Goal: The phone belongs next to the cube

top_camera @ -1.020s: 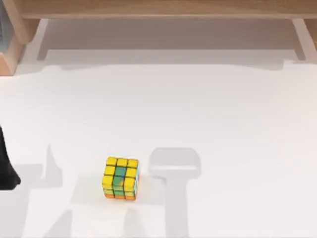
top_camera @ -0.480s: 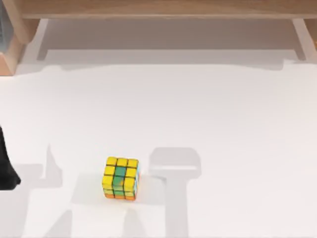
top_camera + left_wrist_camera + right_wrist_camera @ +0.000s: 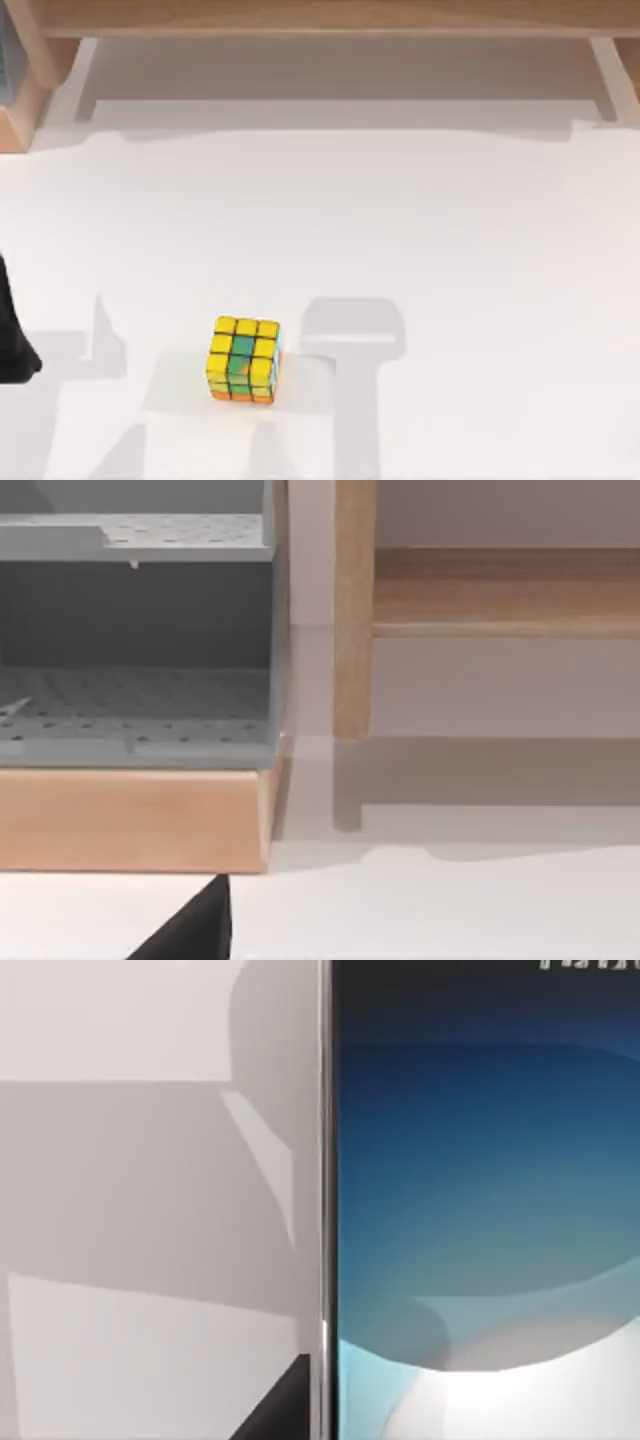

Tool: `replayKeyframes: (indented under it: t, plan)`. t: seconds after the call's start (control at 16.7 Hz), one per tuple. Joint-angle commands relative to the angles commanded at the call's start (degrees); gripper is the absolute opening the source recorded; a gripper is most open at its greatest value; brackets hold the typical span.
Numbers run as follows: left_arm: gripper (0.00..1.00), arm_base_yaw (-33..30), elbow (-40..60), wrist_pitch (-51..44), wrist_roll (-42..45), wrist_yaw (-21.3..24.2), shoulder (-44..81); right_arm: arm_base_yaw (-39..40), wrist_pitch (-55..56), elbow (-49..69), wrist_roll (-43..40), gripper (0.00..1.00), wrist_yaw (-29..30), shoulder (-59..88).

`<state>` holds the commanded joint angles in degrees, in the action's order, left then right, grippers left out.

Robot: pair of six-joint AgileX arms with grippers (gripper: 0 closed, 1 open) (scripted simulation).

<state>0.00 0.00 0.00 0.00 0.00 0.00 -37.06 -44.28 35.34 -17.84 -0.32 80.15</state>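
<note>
The cube [image 3: 243,358], mostly yellow with green tiles and an orange lower edge, sits on the white table toward the front left. The phone [image 3: 480,1210] appears very close in the right wrist view, its blue screen fading to pale at one end, with a thin silver edge [image 3: 324,1160] against the white table. A dark wedge of my right gripper [image 3: 285,1408] lies beside that edge. A dark part of my left arm [image 3: 12,335] sits parked at the table's left edge, well left of the cube.
A wooden shelf frame [image 3: 320,20] runs along the back of the table. A grey perforated rack on a wooden base [image 3: 135,815] stands at the back left. Soft shadows [image 3: 352,330] fall on the table just right of the cube.
</note>
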Motion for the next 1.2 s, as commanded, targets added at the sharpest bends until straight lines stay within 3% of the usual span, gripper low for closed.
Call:
replayKeyframes:
  t: [0.66, 1.2]
  plan:
    - [1.0, 0.0, 0.0, 0.0, 0.0, 0.0, 0.0, 2.8, -2.2, 5.8, 2.7, 0.0, 0.7, -2.9]
    - [1.0, 0.0, 0.0, 0.0, 0.0, 0.0, 0.0, 19.1, -7.1, 23.2, 16.7, 0.0, 3.0, 0.5]
